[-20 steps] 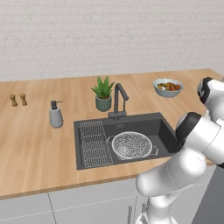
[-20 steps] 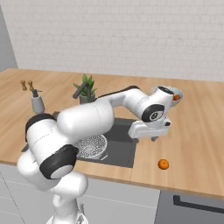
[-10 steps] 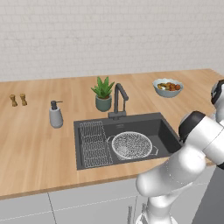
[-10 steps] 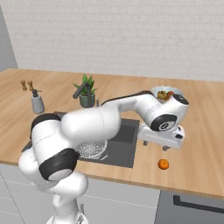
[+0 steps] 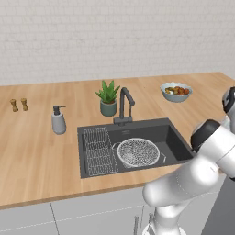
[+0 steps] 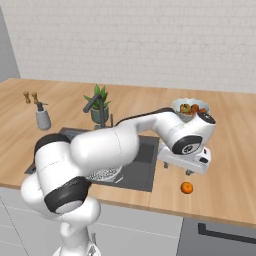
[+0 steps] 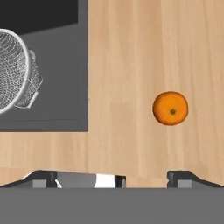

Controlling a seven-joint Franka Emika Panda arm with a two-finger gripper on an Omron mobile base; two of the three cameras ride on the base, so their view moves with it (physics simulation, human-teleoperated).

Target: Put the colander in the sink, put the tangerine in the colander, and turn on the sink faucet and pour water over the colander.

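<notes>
**Tangerine off-centre under the end effector: risk of a missed or rolling grasp**

The wooden bench (image 5: 41,151) carries everything, and the dark grey sink (image 5: 176,142) is set into it at the centre of the left base view. The colander (image 5: 139,152) already lies in the sink, beside the wire rack (image 5: 98,151), so the first step looks done.

In the right base view the end effector (image 6: 186,171) hangs above the bench, right of the sink, with the tangerine (image 6: 186,187) on the wood just below it in the frame. In the hand view the fingers (image 7: 181,177) stand apart with nothing between them, and the tangerine (image 7: 170,108) sits at centre right, closer to the right finger than to the middle.

I judge that a straight descent from here could push the fruit with one finger. It is round and smooth, so it may roll along the bench, perhaps toward the front edge. The sink faucet (image 5: 125,105) is not yet touched.
</notes>
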